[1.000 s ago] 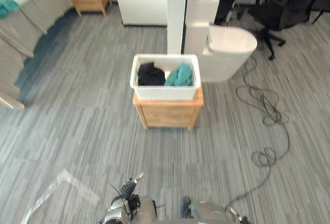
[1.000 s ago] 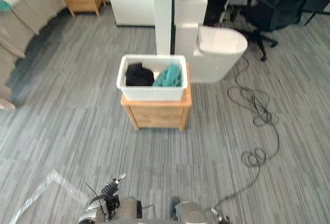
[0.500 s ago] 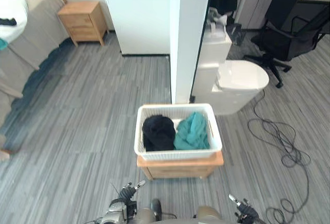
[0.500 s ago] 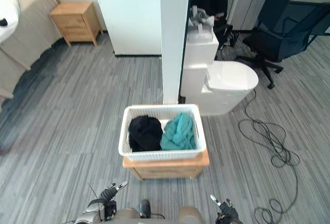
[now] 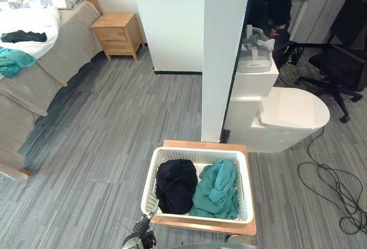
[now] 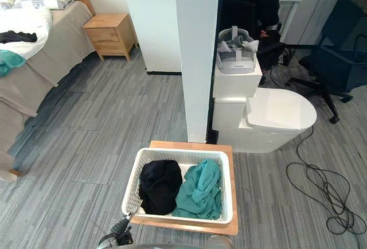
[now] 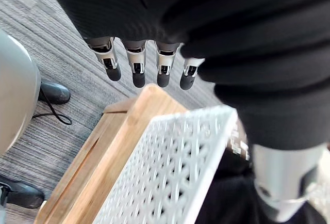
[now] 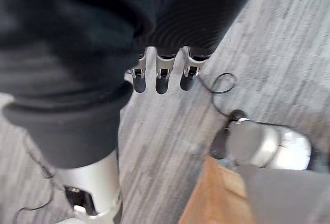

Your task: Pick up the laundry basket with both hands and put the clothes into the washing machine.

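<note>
A white perforated plastic laundry basket (image 5: 195, 218) is sitting on a low light-wood stand (image 5: 203, 144) on the grey striped floor (image 5: 103, 140), with a black garment (image 5: 175, 185) and a teal garment (image 5: 218, 190) lying side by side in it. The robot's left hand (image 7: 136, 69) is hanging at the basket's near left corner, its fingers straight and grasping nothing. The right hand (image 8: 160, 77) is hanging relaxed over the floor beside the stand, also empty. Beyond a white pillar (image 5: 226, 54), a white toilet (image 5: 287, 120) is standing.
</note>
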